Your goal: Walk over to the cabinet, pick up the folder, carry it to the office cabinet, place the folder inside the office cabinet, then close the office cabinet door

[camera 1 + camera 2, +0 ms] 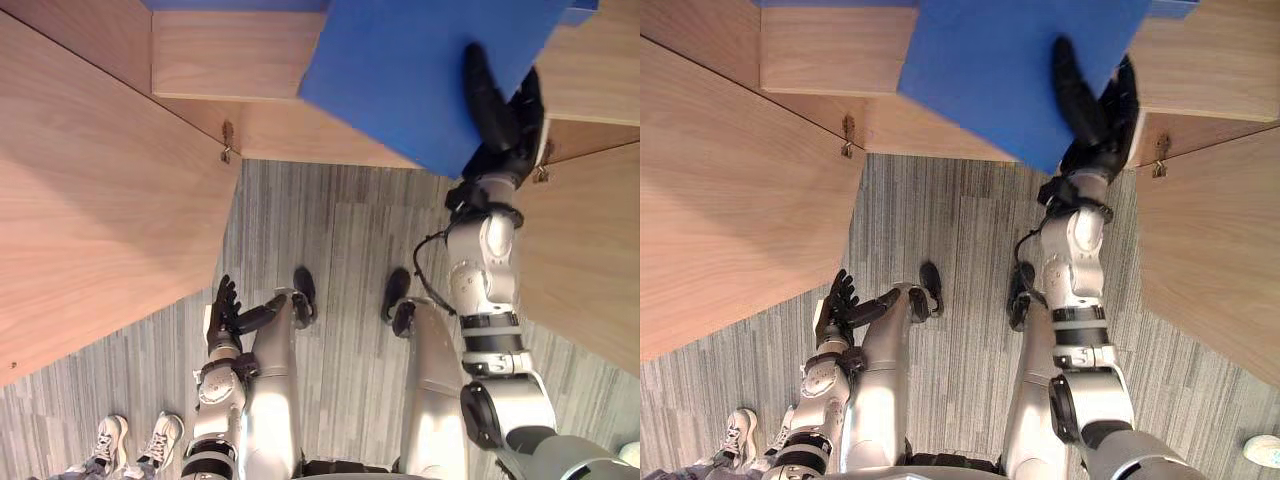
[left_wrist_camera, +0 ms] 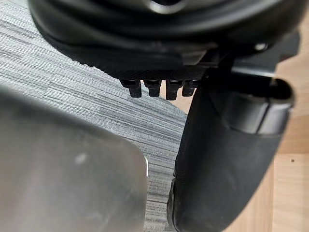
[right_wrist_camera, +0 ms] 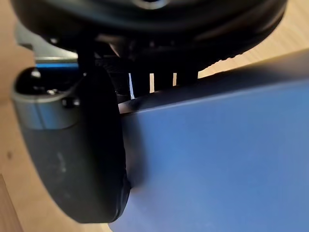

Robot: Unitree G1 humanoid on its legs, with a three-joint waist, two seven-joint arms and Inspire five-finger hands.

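Observation:
A flat blue folder (image 1: pixel 415 75) hangs in front of the wooden office cabinet (image 1: pixel 230 65), tilted, its far edge reaching into the cabinet's opening. My right hand (image 1: pixel 500 115) is shut on the folder's near right corner, thumb on top and fingers underneath; the right wrist view shows the thumb (image 3: pixel 77 154) pressed on the blue folder (image 3: pixel 222 159). My left hand (image 1: pixel 225 310) hangs low by my side with straight, relaxed fingers and holds nothing. The cabinet's left door (image 1: pixel 90 200) and right door (image 1: pixel 590 260) both stand open toward me.
Grey striped carpet (image 1: pixel 340 240) lies between the two open doors. Small metal hinges (image 1: pixel 227 142) show at the cabinet's lower corners. A person's white sneakers (image 1: pixel 135 440) stand at the lower left, close to my left arm.

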